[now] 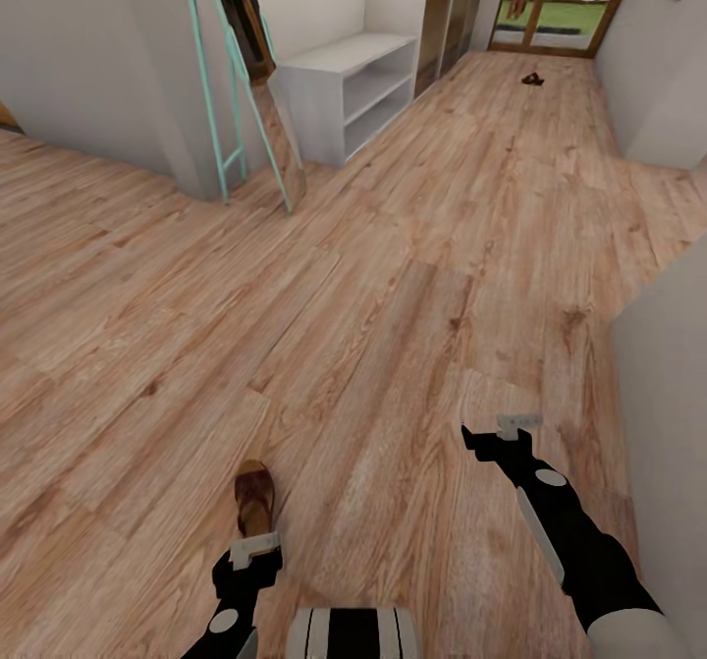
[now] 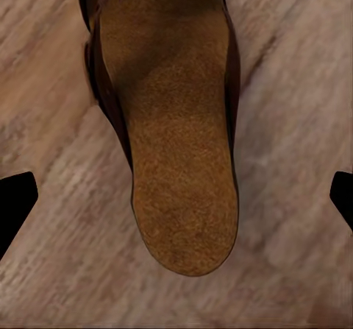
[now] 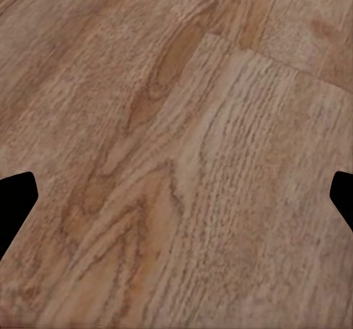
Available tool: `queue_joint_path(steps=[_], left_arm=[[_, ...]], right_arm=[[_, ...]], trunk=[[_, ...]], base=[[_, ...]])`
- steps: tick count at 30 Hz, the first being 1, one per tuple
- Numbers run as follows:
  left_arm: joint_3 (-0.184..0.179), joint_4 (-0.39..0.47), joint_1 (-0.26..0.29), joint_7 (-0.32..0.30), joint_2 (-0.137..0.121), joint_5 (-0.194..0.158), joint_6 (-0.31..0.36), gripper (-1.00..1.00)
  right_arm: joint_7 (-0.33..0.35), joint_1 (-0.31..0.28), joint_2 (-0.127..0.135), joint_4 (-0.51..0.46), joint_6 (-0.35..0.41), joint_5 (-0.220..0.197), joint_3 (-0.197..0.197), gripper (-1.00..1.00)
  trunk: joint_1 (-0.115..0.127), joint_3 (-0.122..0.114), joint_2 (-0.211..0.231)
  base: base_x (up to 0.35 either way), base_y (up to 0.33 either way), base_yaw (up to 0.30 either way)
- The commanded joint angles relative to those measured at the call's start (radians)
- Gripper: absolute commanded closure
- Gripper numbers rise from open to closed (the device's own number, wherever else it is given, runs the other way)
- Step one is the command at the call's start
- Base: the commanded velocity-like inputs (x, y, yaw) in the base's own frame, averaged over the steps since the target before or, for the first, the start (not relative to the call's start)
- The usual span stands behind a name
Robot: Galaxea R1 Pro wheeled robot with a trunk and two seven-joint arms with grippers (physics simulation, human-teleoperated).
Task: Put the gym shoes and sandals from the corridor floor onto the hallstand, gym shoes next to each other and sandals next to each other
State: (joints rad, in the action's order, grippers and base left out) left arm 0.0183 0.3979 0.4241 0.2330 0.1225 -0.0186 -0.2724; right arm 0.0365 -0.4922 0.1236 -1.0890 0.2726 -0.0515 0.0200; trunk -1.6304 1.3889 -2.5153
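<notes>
One dark brown sandal (image 1: 254, 495) with a tan insole lies on the wood-plank corridor floor (image 1: 393, 276), close in front of me. My left gripper (image 1: 254, 547) hangs open just above its near end; in the left wrist view the sandal (image 2: 173, 130) lies between the wide-apart fingertips (image 2: 15, 196). The other sandal (image 1: 532, 79) lies far down the corridor near the glass door. The grey-white hallstand (image 1: 349, 89) stands against the left wall, its shelves bare. My right gripper (image 1: 501, 433) is open over bare floor (image 3: 176, 152). The gym shoes are out of view.
A mint-green ladder frame (image 1: 228, 99) with a leaning mirror stands at the wall corner left of the hallstand. A white wall (image 1: 668, 423) rises close on my right. The corridor runs on to a glass door (image 1: 555, 1) at the far end.
</notes>
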Motion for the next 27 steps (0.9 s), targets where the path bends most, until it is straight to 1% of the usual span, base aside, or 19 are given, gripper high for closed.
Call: queue_joint_path(steps=[1,3,8,11,16,27], left_arm=[[0.002,-0.001,0.000,0.001,0.000,-0.002,-0.004,-1.00],[0.003,-0.001,-0.001,0.002,-0.001,-0.003,-0.006,-1.00],[0.003,-0.003,-0.001,0.001,-0.001,-0.001,-0.039,-1.00],[0.002,-0.005,0.000,0.000,-0.001,0.002,-0.073,-1.00],[0.001,-0.001,0.003,0.000,0.000,0.004,-0.101,-1.00],[-0.001,0.024,0.005,-0.001,0.000,0.005,-0.111,-1.00]], right_arm=[[0.000,0.000,0.001,-0.001,0.005,-0.005,0.001,-1.00],[0.000,0.000,0.001,-0.002,0.005,-0.005,0.001,-1.00],[0.000,0.000,0.001,0.000,0.005,-0.005,0.002,-1.00],[0.000,0.000,0.001,0.001,0.005,-0.005,0.002,-1.00],[0.000,0.000,0.001,0.003,0.005,-0.005,0.002,-1.00],[0.000,0.000,0.001,0.003,0.005,-0.004,0.002,-1.00]], trunk=[[0.000,0.006,-0.001],[-0.001,0.016,-0.001],[-0.003,0.043,-0.002],[-0.003,0.048,-0.002],[-0.003,0.054,-0.002],[-0.003,0.055,-0.002]], base=[[0.000,0.000,-0.002],[0.000,0.000,-0.001],[0.000,0.000,0.000],[0.000,0.000,0.000],[0.000,0.000,0.000],[0.000,0.000,0.000]])
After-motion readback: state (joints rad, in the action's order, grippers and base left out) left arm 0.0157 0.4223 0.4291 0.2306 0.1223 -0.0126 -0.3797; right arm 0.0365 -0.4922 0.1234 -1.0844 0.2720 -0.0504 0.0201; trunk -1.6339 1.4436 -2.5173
